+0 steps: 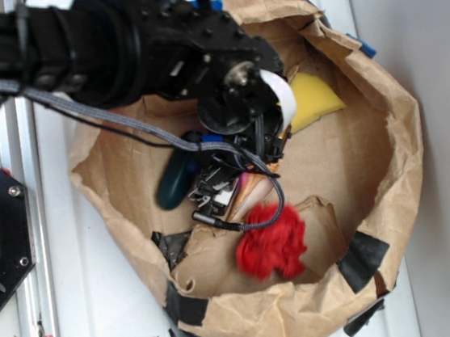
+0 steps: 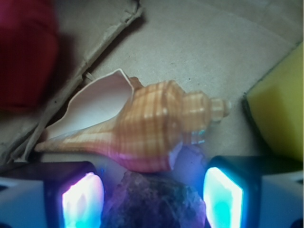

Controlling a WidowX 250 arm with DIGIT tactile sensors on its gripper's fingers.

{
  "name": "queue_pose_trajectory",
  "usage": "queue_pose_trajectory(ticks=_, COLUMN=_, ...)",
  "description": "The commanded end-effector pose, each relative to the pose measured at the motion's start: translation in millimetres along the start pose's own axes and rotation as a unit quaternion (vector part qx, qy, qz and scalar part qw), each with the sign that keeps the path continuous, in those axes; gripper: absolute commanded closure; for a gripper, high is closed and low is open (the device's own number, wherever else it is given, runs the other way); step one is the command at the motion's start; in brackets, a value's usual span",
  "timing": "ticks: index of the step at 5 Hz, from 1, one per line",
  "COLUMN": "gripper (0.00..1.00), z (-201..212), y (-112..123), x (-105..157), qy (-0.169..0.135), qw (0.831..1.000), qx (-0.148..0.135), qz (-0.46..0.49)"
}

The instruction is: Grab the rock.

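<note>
Fingers of the black gripper (image 2: 152,194) stand apart either side of the rough, lumpy grey-brown rock (image 2: 154,199), whether touching it is unclear. Tan spiral seashell (image 2: 142,128) lies touching the rock, yellow sponge (image 2: 280,118) nearby.

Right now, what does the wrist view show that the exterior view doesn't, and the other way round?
Only the wrist view shows the rock, sitting between the tool's two glowing pads, and the whole striped seashell touching it. Whether the pads are touching the rock cannot be told.

Only the exterior view shows the paper bag walls, the dark green oblong thing, the black tape patches and the robot arm, which hides the rock.

Both show the yellow sponge, the red cloth and the brown paper floor.
</note>
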State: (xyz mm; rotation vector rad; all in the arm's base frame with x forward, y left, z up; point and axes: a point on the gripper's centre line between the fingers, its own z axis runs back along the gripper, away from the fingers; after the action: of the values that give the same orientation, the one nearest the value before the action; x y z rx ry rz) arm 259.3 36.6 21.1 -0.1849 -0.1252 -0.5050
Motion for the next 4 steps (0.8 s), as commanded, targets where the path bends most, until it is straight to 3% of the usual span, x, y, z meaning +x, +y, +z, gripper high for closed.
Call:
queue_pose_trajectory(ticks=1, gripper=1.0, z=6.2, y=-8.9, x=1.5, qy=-0.007, qw=1.0, qx=-0.001, qz=-0.013)
queue_pose_trajectory(ticks=2, gripper=1.0, z=33.0, y=-6.0, x=3.9, qy=-0.034, qw=0.999, qx=-0.002, qz=-0.004)
queue_pose_trajectory(ticks=3, gripper=1.0, z=81.2, y=-15.2, x=13.3, qy=-0.092, qw=0.995, qx=0.001, qz=0.025)
queue_pose_trajectory(ticks=4, gripper=1.0, z=129.5, y=-18.3, x=23.4, qy=-0.108, qw=0.988, qx=-0.034, qz=0.108)
